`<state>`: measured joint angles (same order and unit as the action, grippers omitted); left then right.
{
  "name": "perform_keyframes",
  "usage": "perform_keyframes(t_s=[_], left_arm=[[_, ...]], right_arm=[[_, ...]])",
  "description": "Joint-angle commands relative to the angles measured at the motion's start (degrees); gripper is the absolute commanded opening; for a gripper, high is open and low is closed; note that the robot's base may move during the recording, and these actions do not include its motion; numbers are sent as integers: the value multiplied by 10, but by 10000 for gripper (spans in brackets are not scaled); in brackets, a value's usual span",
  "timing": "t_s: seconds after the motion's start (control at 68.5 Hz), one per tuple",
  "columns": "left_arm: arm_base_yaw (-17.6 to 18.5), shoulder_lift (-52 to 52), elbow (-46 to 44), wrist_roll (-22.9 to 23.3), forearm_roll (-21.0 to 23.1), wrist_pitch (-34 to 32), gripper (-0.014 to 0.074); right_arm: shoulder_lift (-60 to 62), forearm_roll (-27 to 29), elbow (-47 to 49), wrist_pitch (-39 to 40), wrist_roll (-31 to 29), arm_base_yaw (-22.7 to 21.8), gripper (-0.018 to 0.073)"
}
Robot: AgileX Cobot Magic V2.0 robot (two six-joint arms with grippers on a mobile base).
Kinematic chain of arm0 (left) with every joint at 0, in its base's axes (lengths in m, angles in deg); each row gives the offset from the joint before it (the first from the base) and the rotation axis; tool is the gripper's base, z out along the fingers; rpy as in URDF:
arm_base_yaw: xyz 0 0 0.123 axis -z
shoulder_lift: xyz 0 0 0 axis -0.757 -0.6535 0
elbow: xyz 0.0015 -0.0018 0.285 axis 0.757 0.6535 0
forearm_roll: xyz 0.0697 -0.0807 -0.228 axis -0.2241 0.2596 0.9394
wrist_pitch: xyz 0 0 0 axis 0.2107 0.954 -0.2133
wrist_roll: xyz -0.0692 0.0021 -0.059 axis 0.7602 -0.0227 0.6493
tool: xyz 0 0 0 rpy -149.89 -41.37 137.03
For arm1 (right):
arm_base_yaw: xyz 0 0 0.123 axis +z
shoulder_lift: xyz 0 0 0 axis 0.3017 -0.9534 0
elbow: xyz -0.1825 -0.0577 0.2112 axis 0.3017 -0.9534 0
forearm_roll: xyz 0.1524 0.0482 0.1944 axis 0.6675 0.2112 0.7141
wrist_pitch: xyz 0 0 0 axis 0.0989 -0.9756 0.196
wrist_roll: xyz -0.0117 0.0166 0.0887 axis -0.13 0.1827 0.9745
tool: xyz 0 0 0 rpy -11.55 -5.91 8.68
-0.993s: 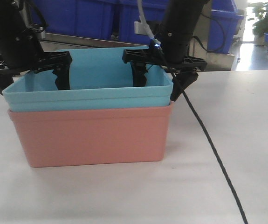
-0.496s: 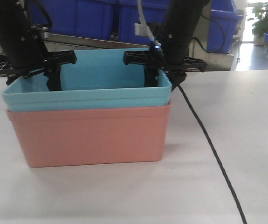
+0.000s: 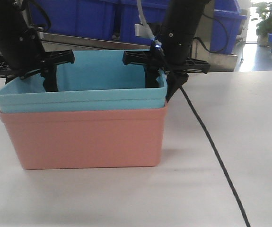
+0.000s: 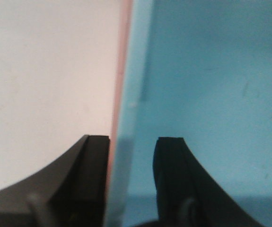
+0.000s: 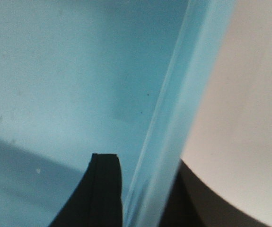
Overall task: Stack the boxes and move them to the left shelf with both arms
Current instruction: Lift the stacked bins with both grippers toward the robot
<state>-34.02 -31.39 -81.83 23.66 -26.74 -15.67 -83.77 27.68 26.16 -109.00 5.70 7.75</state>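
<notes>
Left claw (image 4: 131, 142) and right claw (image 5: 143, 161), closed to wall thickness, pinch opposite ends of the turquoise bin (image 3: 79, 97) nested in the pink bin (image 3: 83, 137) (long axis left-right).

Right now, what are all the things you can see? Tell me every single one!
table: one, white, under everything
pink bin: one, salmon, standing on the table
turquoise bin: one, light blue-green, nested inside the pink bin
cable: one, black, trailing across the table's right side
crates: several, dark blue, at the back
steel bar: one, shiny, just below the crates
plant: one, green, far top right corner
left fingers: two, black, one on each side of the stack's left wall
right fingers: two, black, one on each side of the stack's right wall
</notes>
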Motion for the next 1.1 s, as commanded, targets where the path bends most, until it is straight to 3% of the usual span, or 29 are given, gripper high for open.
perform_keyframes(t_s=[0.0, 0.307, 0.54, 0.686, 0.818, 1.08], left_arm=[[2, 58, -13, -47, 7, -1, 0], [13, 120, -18, -33, -11, 3, -1], [38, 151, -22, -17, -46, 42, 0], [55, 162, -22, -17, -46, 60, 0], [71, 179, -22, 13, -58, 85, 0], [77, 233, -22, 28, -69, 95, 0]], right_arm=[[58, 0, 14, 36, -11, -4, 60], [99, 0, 14, 38, -10, -3, 60], [134, 1, 14, 33, -10, -2, 60], [155, 2, 14, 27, -10, -2, 60], [173, 4, 14, 9, -10, -2, 60], [215, 5, 14, -18, -11, -2, 60]])
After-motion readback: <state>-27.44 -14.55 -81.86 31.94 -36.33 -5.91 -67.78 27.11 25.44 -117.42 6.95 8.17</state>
